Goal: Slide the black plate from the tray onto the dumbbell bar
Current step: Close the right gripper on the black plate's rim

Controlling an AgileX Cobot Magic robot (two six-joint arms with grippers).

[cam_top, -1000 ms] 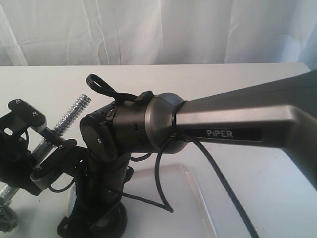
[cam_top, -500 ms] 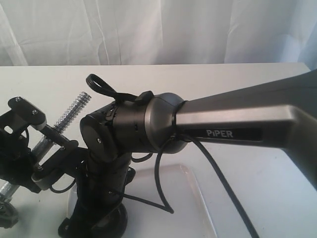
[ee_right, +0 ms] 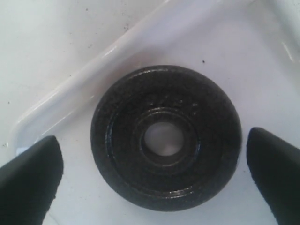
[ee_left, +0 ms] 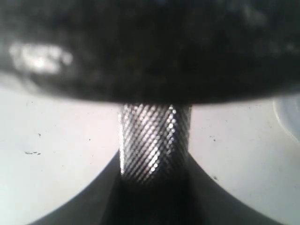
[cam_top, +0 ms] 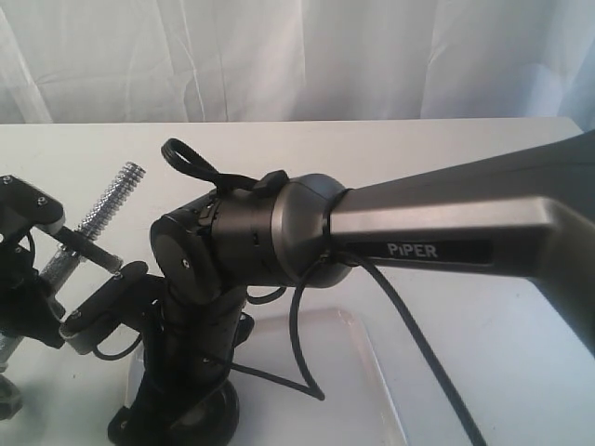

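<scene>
The black plate [ee_right: 166, 138] lies flat in a corner of the white tray [ee_right: 79, 79], its central hole showing the tray beneath. My right gripper [ee_right: 152, 161] is open, with one finger on each side of the plate, apart from it. In the exterior view the right arm reaches down over the tray [cam_top: 358, 372], and the plate is partly hidden behind the wrist. My left gripper [cam_top: 60, 265] is shut on the knurled dumbbell bar [cam_top: 98, 218] [ee_left: 154, 140], which tilts with its threaded end up.
A blurred black disc [ee_left: 150, 47] sits on the bar just beyond the left jaws. The right arm's long link [cam_top: 446, 232] and its black cable [cam_top: 307, 362] cross the scene. A white curtain [cam_top: 297, 56] hangs behind the white table [cam_top: 372, 149].
The left gripper has moved left with the bar, whose threaded tip has shifted left and slightly up. The right arm has not moved.
</scene>
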